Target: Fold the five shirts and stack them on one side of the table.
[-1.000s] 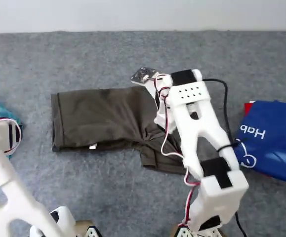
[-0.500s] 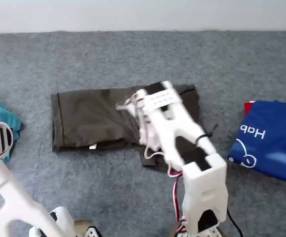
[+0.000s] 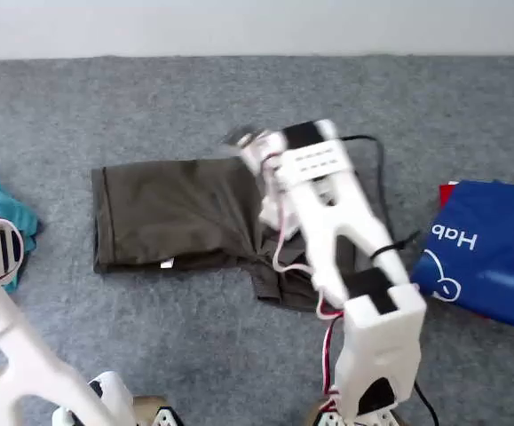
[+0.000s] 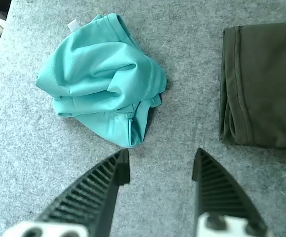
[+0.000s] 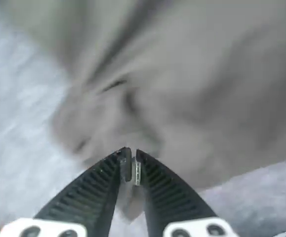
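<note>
Olive shirt (image 3: 177, 213) mid-table, part folded, right arm over it.
Long axis runs side to side across the table (image 3: 150, 98) in the high view, and the shirt's right part is hidden under the right arm, the nearer one. Right gripper (image 3: 246, 142) sits over the shirt's near part, fingers pressed almost together; too blurred to tell if cloth is pinched. Left gripper (image 4: 160, 168), fingers apart, hangs over bare table between the olive hem and a crumpled teal shirt (image 4: 101, 79). Blue shirt (image 3: 487, 248) lies well apart on the right, cut off at the edge.
</note>
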Robot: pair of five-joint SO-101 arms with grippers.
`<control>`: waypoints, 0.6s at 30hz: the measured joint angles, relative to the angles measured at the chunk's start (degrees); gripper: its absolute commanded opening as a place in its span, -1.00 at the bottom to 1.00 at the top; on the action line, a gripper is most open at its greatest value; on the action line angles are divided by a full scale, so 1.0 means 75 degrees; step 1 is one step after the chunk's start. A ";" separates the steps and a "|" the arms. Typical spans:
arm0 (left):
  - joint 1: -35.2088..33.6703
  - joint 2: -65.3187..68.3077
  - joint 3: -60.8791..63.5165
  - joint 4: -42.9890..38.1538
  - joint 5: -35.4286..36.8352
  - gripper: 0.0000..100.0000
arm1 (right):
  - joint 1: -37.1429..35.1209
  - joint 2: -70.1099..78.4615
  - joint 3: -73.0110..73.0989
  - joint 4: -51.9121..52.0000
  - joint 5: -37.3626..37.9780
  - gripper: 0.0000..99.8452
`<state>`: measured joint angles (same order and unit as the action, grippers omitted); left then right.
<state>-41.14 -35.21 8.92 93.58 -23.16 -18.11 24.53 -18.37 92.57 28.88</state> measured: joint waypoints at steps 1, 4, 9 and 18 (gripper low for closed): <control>0.0000 0.0000 0.0000 0.0000 0.0000 -0.57 | 0.0199 0.0176 -0.0023 -0.0258 0.0000 -0.95; -0.0012 0.0000 0.0000 0.0000 0.0000 -0.57 | 0.0316 0.0785 -0.0059 -0.0469 -0.0012 -0.95; -0.0012 0.0000 0.0000 0.0000 0.0000 -0.57 | -0.0621 0.1430 -0.0059 0.0363 -0.0023 -0.95; -0.0012 0.0000 0.0000 0.0000 0.0000 -0.57 | -0.2168 0.1582 -0.0023 0.1055 -0.0258 -0.95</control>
<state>-41.23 -35.21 8.92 93.58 -23.16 -34.37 36.40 -18.55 100.48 26.95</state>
